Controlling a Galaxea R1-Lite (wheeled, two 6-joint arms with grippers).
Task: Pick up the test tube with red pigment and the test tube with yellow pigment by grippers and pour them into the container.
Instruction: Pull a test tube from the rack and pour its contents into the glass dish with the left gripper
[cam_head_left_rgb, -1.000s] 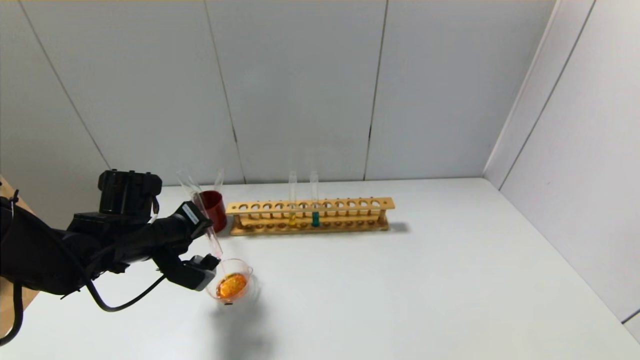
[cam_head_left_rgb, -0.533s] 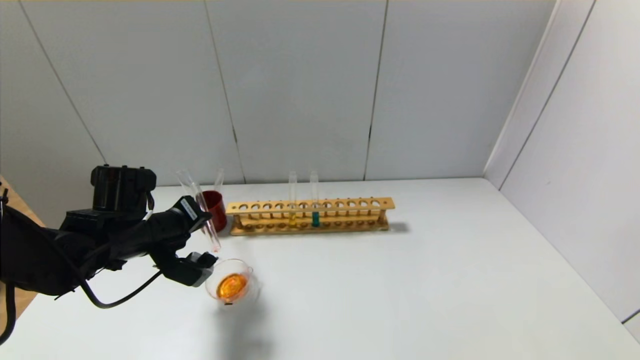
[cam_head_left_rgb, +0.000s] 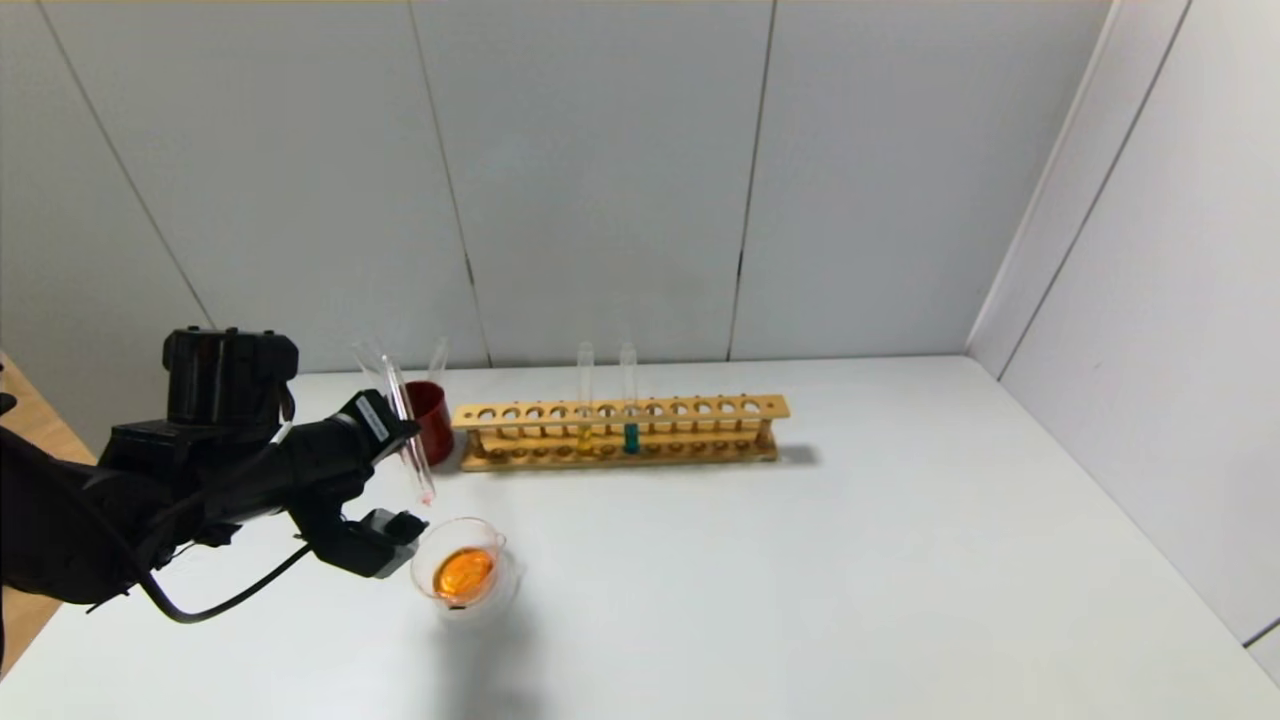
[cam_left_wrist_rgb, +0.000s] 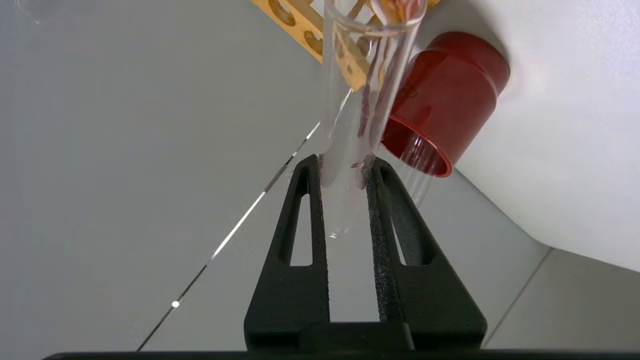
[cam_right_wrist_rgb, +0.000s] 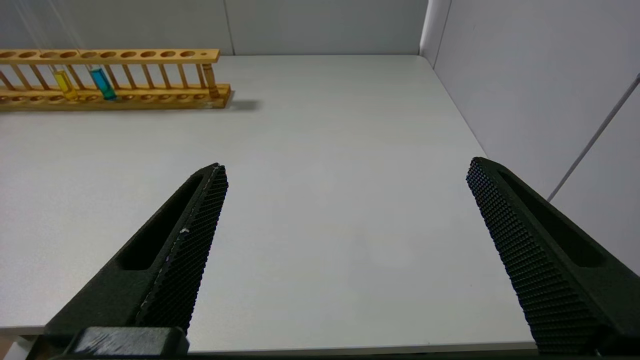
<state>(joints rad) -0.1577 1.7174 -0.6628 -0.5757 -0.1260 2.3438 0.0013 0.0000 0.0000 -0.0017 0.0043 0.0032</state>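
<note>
My left gripper (cam_head_left_rgb: 400, 435) is shut on the test tube with red pigment (cam_head_left_rgb: 408, 440). The tube is nearly empty, with only red traces inside. It hangs tilted, its lower end just above and behind the container (cam_head_left_rgb: 462, 572), a low clear glass dish holding orange liquid. In the left wrist view both fingers (cam_left_wrist_rgb: 380, 210) pinch the tube (cam_left_wrist_rgb: 350, 100). A tube with yellow liquid (cam_head_left_rgb: 585, 405) stands in the wooden rack (cam_head_left_rgb: 700, 432); I cannot tell if it is the bright yellow one. My right gripper (cam_right_wrist_rgb: 347, 165) is open and empty over the bare table.
A dark red cup (cam_head_left_rgb: 430, 420) with an empty clear tube in it stands just behind the held tube, left of the rack. A teal-liquid tube (cam_head_left_rgb: 629, 400) stands in the rack beside the yellow one. Grey walls close the back and right.
My left gripper has stayed nearly in place with the tube. The tube's lower end has left the dish and the tube stands more upright.
</note>
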